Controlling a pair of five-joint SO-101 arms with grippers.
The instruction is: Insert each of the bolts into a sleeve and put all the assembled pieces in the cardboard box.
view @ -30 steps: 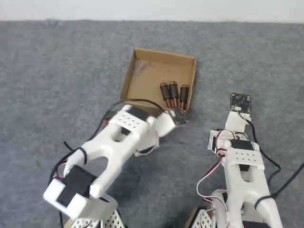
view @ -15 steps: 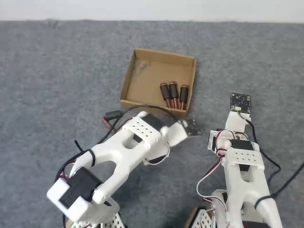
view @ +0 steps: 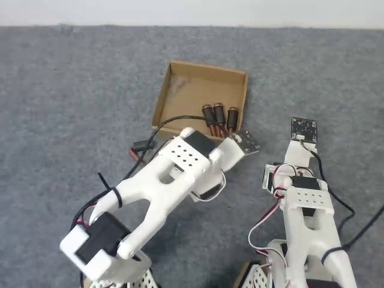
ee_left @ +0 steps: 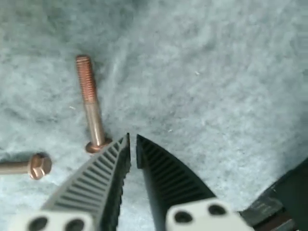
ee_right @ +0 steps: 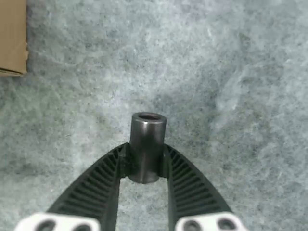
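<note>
The cardboard box (view: 180, 102) sits at the table's middle back with three assembled pieces (view: 219, 120) along its near right wall. My left arm (view: 186, 165) stretches to the box's near right corner. Its gripper (ee_left: 133, 140) is shut on nothing, just above the carpet beside a copper bolt (ee_left: 90, 101). A second bolt's head (ee_left: 37, 165) lies close by. My right gripper (ee_right: 147, 161) is shut on a dark sleeve (ee_right: 147, 139), held upright with its hole showing. The right arm (view: 306, 204) stands right of the box.
A small dark sleeve (view: 142, 144) with a reddish bolt tip (view: 132, 155) beside it lies on the grey carpet in front of the box's near left corner. The box's corner (ee_right: 12, 38) shows in the right wrist view. Open carpet lies far left and right.
My left arm has swung right along the box's front to its near right corner, uncovering the dark sleeve on the carpet. The right arm has not moved.
</note>
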